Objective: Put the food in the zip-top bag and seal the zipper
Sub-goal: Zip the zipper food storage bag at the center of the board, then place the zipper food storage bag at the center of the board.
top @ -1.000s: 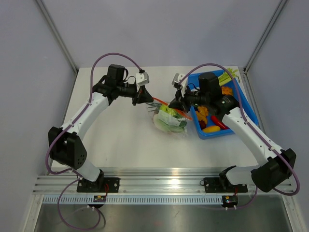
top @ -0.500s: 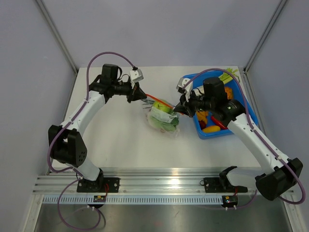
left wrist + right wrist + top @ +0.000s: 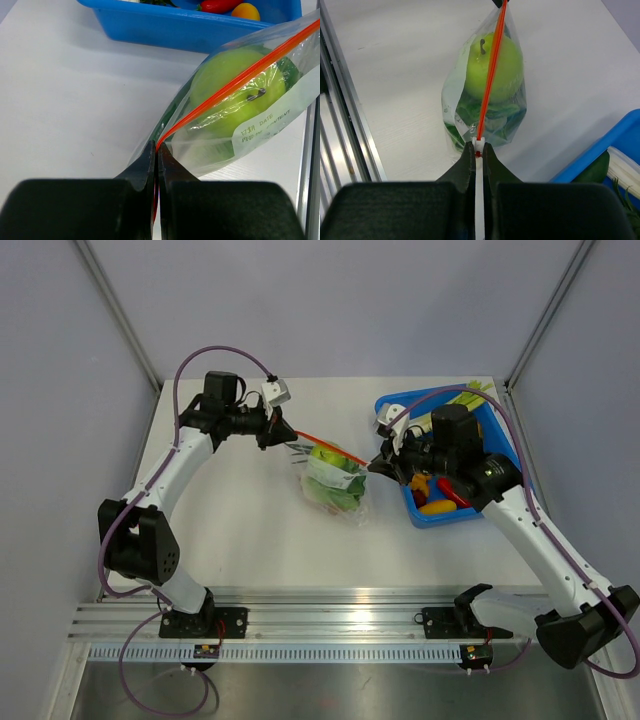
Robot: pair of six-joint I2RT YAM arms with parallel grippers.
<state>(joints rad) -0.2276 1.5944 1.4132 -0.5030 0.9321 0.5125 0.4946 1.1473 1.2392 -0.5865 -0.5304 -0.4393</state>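
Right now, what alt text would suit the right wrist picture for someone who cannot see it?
The right claw pinches one end of the orange-red zipper strip on a clear bag holding a green apple and green leaves. A white table lies beneath, with a blue bin corner at lower right.

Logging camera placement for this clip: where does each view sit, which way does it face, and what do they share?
Top external: fixed above and behind, looking down on the table; both arms show, with the left gripper and right gripper at the zip-top bag's ends.
Left wrist: looks along its shut fingers toward the bag and blue bin.
Right wrist: looks along its shut fingers down the zipper to the green apple.
Shared: all show the bagged apple.
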